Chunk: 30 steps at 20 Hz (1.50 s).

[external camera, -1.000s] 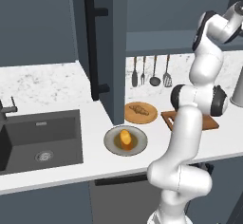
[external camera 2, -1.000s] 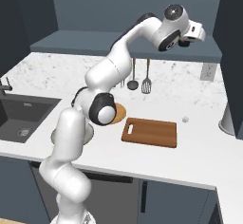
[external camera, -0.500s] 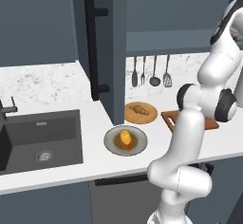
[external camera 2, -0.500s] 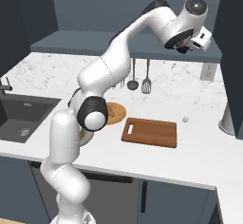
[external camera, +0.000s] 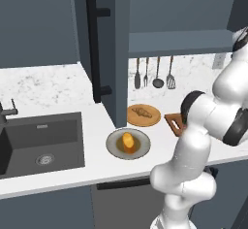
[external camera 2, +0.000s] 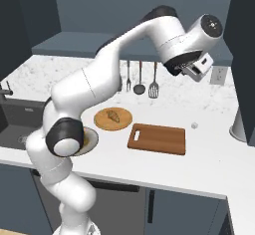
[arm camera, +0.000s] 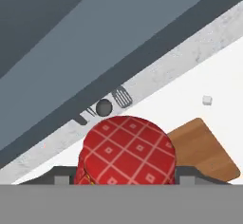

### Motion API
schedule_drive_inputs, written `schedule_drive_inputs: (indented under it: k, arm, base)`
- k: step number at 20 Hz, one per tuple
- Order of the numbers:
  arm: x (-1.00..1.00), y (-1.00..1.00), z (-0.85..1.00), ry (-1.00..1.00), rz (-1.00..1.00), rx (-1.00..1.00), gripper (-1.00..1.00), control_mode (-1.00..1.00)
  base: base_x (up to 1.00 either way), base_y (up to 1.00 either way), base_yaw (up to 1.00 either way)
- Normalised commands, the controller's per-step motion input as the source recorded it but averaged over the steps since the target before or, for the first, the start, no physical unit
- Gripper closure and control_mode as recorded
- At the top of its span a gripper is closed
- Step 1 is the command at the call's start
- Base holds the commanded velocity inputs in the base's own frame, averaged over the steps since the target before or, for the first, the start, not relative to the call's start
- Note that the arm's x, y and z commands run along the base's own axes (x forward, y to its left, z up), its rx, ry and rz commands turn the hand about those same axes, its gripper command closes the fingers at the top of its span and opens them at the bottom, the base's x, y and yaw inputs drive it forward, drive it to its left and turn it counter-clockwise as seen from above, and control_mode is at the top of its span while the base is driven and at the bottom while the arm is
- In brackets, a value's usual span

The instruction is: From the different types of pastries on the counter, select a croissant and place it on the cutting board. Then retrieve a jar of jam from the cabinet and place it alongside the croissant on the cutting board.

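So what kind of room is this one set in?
A rendered home kitchen, most likely: a plain white counter with an inset sink, utensils hanging on the back wall, and a wooden cutting board set out.

The arm point(external camera 2: 104, 84) is made of glossy white rounded segments, thick and tubular, joined by dark grey to black bands at the joints. One large round joint point(external camera 2: 64, 137) shows a wide dark ring around a white cap. A bulbous white base point(external camera: 186, 187) carries it. Near the hand, a round dark cap point(external camera 2: 211, 24) bears a small white dot, and a boxy white block with dark recesses sits below it.
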Motion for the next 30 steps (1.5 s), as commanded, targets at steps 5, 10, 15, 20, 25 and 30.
schedule_drive_inputs:
  k: [5,10,15,20,25,30]
  arm:
    - [-1.0,1.0,-1.0,-0.11,-0.06,0.0,1.0,-1.0]
    - [-1.0,1.0,-1.0,-0.1,-0.04,0.0,1.0,-1.0]
    - [-0.38,0.78,-0.64,0.06,0.09,-0.2,1.0,-1.0]
    - [1.0,-0.72,0.0,0.5,0.15,-0.05,1.0,-1.0]
    - [0.5,-0.39,0.09,0.26,0.12,-0.01,1.0,-1.0]
    - [0.09,-0.49,-0.26,-0.1,0.08,-0.1,1.0,-1.0]
  base:
    - [0.0,0.0,0.0]
    - [0.0,0.0,0.0]
    - [0.0,0.0,0.0]
    - [0.0,0.0,0.0]
    - [0.0,0.0,0.0]
    - [0.0,0.0,0.0]
